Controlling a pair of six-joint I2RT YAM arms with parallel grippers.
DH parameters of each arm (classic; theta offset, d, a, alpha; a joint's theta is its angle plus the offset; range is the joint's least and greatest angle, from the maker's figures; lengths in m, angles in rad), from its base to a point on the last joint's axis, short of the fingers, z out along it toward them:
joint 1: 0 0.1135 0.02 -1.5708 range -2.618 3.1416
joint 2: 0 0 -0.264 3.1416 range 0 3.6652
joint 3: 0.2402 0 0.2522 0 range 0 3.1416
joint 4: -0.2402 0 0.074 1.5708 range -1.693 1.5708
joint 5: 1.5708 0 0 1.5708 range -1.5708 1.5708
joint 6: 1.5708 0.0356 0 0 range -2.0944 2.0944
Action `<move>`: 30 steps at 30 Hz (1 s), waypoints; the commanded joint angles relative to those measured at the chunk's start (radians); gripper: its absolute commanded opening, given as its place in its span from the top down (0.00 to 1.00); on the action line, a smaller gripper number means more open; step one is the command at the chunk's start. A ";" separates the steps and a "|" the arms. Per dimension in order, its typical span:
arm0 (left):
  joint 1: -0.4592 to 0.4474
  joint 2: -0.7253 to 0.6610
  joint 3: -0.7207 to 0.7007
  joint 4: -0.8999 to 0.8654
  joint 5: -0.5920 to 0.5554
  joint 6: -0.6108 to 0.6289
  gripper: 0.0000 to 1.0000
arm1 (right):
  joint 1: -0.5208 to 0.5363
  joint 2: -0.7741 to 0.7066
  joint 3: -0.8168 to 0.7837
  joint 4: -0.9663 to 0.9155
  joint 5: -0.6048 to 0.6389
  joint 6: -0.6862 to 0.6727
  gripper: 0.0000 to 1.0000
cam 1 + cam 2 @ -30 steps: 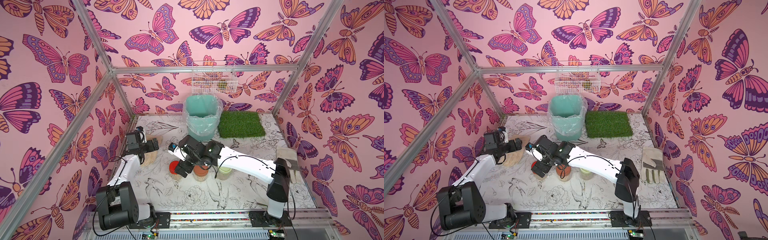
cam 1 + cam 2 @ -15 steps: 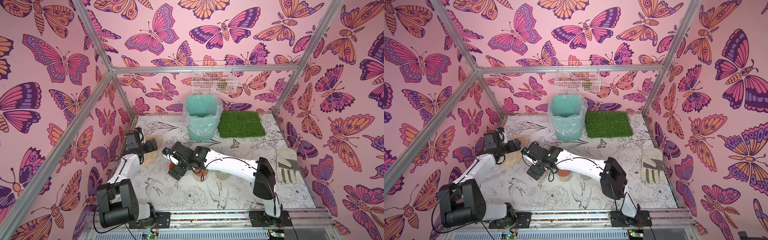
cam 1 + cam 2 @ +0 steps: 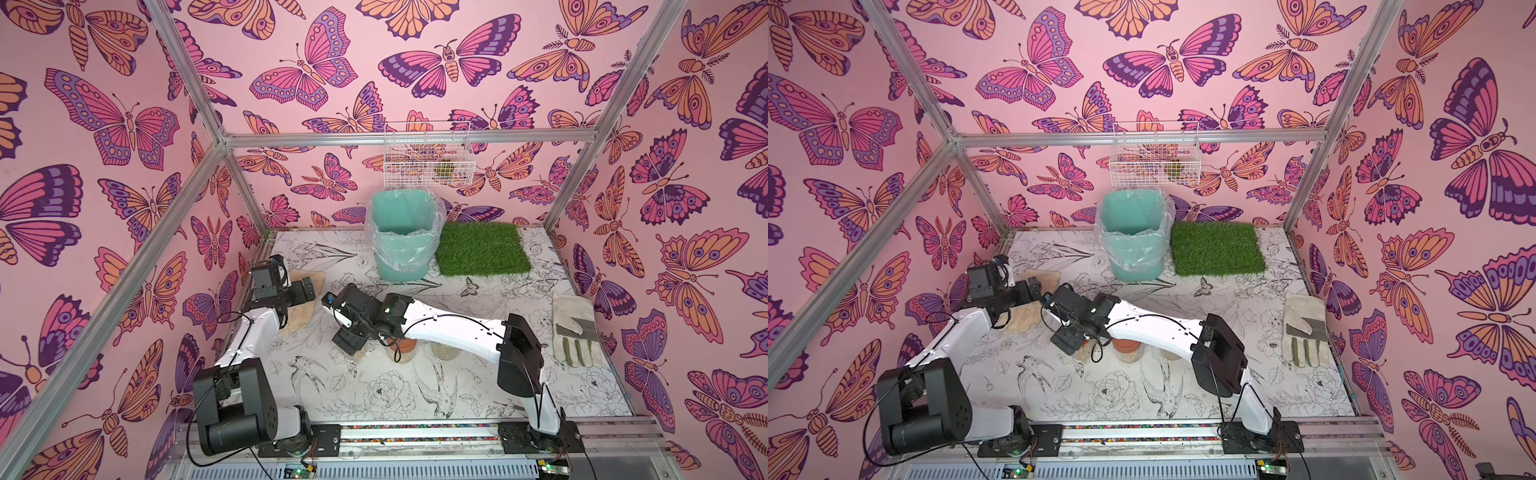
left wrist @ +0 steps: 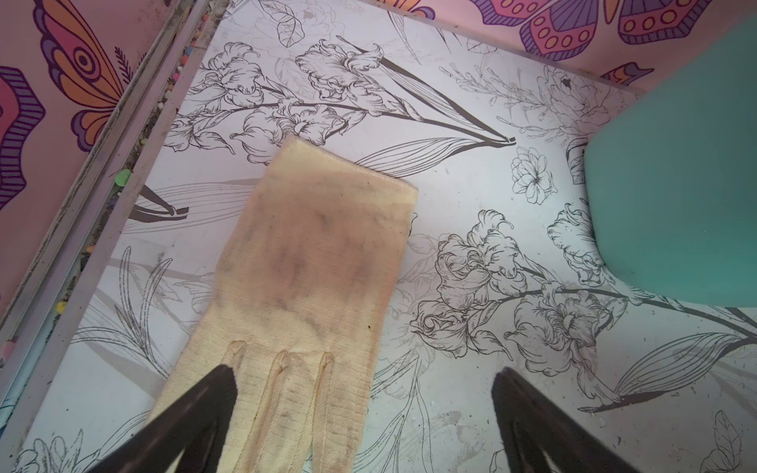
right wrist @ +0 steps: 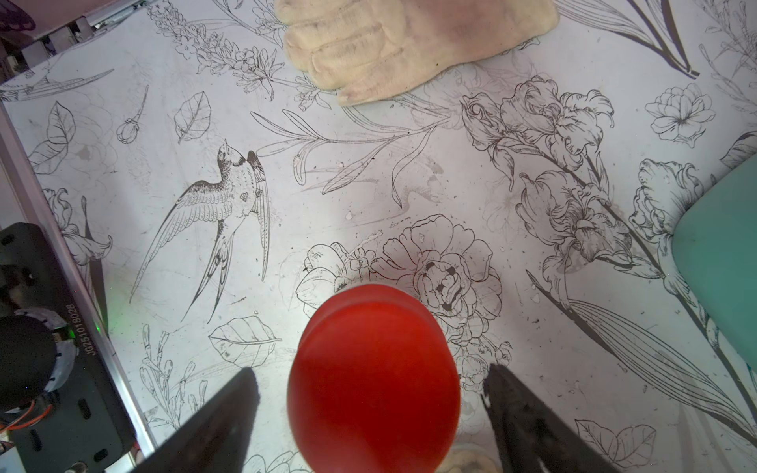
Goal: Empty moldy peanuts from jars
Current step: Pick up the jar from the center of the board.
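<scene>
— What's different from a second ago?

— My right pincer point(image 5: 370, 368) has swung towards the counter's left edge and dropped over the small clear plastic jar with the round red lid point(image 5: 372, 389), the one in the row nearest that edge. Its jaws stand wide, one on each side of the lid with a gap either way, and nothing is held. My left pincer point(image 4: 364, 370) hasn't budged. It is wide too, empty, hanging over the soiled cream cloth glove point(image 4: 311, 254) by the left edge.

— So where does that leave the job?

— At the very start, I'd say. The clear jar with the brown lid point(image 3: 405, 344) and the one with the pale green lid point(image 3: 1169, 353) stand capped beside it, near the middle of the white flower-printed counter point(image 3: 374, 399). The pale tan moldy peanuts point(image 3: 1128, 356) sit inside. The tall teal bin with its clear liner point(image 3: 401, 237) waits by the back edge, well apart. Closing on the red one looks like the next move.

— Anything you can't see?

— Plenty. From above, my own wrist covers the red-lidded jar. From the wrist, the lid hides its wall and contents, so I can't tell how low my fingertips sit. My forearm cuts off most of the green-lidded jar. The bin's bottom is out of sight.
</scene>
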 commanded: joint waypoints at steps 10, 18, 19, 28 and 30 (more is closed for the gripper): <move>0.006 0.019 0.019 -0.019 0.029 -0.012 0.01 | 0.006 0.043 0.029 -0.024 0.022 0.038 0.12; 0.007 0.023 0.019 -0.017 0.030 -0.012 0.00 | 0.006 0.042 0.025 -0.005 0.013 0.053 0.28; 0.006 0.024 0.019 -0.018 0.031 -0.012 0.00 | 0.006 0.042 0.025 -0.003 0.012 0.054 0.30; 0.007 0.005 0.015 -0.018 0.053 0.001 0.00 | 0.005 -0.025 -0.027 0.055 0.038 0.044 0.68; 0.007 -0.011 0.012 -0.018 0.068 0.008 0.00 | 0.004 -0.072 -0.074 0.103 0.050 0.045 0.87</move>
